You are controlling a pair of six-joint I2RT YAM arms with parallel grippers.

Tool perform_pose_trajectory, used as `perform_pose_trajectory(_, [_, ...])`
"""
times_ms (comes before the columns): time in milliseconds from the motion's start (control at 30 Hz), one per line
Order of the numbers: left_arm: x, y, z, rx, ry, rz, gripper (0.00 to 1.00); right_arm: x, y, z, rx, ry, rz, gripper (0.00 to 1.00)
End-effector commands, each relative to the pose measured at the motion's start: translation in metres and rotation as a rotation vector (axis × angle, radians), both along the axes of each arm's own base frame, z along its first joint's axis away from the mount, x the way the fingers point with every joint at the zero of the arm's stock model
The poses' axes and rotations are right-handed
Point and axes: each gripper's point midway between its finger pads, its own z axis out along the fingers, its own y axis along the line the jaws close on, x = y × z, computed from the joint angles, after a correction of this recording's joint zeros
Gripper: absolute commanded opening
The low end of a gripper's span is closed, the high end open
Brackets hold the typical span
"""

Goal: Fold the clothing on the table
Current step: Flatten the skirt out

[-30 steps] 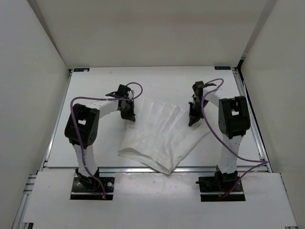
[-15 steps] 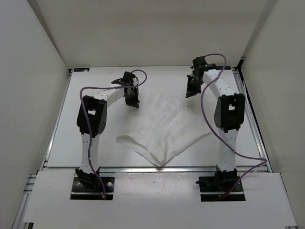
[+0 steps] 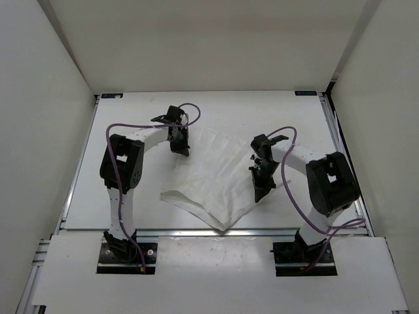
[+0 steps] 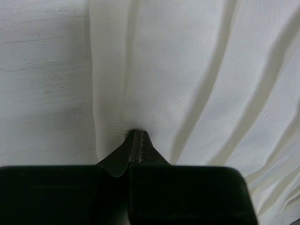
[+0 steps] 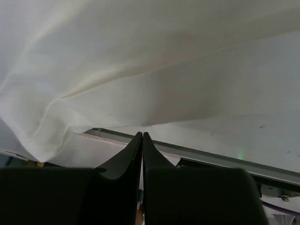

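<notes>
Clothing (image 3: 216,176) fanned out mid-surface (image 3: 131,124)
My left claw (image 4: 136,134) is pinched tight just inside its left edge; my right claw (image 5: 142,137) is closed at its right edge, whether on cloth I cannot tell.

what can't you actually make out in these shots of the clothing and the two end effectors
- Top view: the clothing has part of its lower right edge covered by the right end effector.
- Right wrist view: whether that shut end effector pinches any fabric; unclear where it meets the cloth edge.
- Left wrist view: the clothing's outline, cut off by the frame; the left end effector covers how much fabric it holds.
</notes>
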Motion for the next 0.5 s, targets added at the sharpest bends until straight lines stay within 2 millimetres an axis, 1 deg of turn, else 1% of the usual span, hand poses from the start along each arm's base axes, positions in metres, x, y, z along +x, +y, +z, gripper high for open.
perform_pose_trajectory(0, [-0.016,-0.002,0.009,0.017,0.004,-0.030,0.00,0.010,-0.004,-0.019,0.010,0.006,-0.067,0.05])
perform_pose_trajectory(33, [-0.019,-0.002,0.009,0.017,0.010,-0.043,0.00,0.017,-0.001,-0.023,0.015,-0.012,-0.067,0.05])
perform_pose_trajectory(67, [-0.019,-0.002,0.007,0.022,0.011,-0.033,0.00,0.025,-0.005,-0.028,0.014,-0.010,-0.093,0.05])
perform_pose_trajectory(100, [-0.019,-0.003,0.011,0.018,0.003,-0.038,0.00,0.034,-0.010,-0.036,-0.001,-0.008,-0.117,0.04])
perform_pose_trajectory(133, [-0.021,-0.001,0.007,0.015,0.017,-0.032,0.00,0.045,-0.015,-0.045,-0.029,-0.015,-0.121,0.04])
perform_pose_trajectory(167, [-0.023,-0.004,0.007,0.008,0.019,-0.035,0.00,0.061,-0.016,-0.043,-0.031,-0.051,-0.132,0.04])
perform_pose_trajectory(200, [-0.022,-0.004,0.011,-0.003,0.010,-0.035,0.00,0.077,-0.019,-0.048,-0.035,-0.060,-0.146,0.04])
perform_pose_trajectory(233, [-0.026,-0.007,0.006,-0.010,0.026,-0.034,0.00,0.087,-0.024,-0.058,-0.049,-0.058,-0.162,0.03])
perform_pose_trajectory(267, [-0.027,-0.008,0.007,-0.014,0.027,-0.035,0.00,0.109,-0.022,-0.055,-0.036,-0.099,-0.174,0.03])
perform_pose_trajectory(300, [-0.026,-0.011,0.008,-0.027,0.026,-0.037,0.00,0.130,-0.024,-0.057,-0.033,-0.122,-0.190,0.03])
perform_pose_trajectory(333, [-0.029,-0.011,0.004,-0.013,0.039,-0.034,0.00,0.142,-0.028,-0.066,-0.041,-0.116,-0.207,0.03])
perform_pose_trajectory(367, [-0.025,-0.015,0.006,-0.021,0.034,-0.042,0.00,0.163,-0.031,-0.068,-0.044,-0.134,-0.223,0.03])
perform_pose_trajectory(400, [-0.023,-0.016,0.006,-0.019,0.034,-0.041,0.00,0.194,-0.027,-0.058,-0.026,-0.197,-0.224,0.03])
perform_pose_trajectory(433, [-0.016,-0.017,0.011,-0.029,0.015,-0.036,0.00,0.225,-0.025,-0.053,-0.009,-0.251,-0.233,0.03])
perform_pose_trajectory(467, [-0.012,-0.015,0.008,-0.031,0.021,-0.024,0.00,0.236,-0.026,-0.058,-0.004,-0.250,-0.247,0.03])
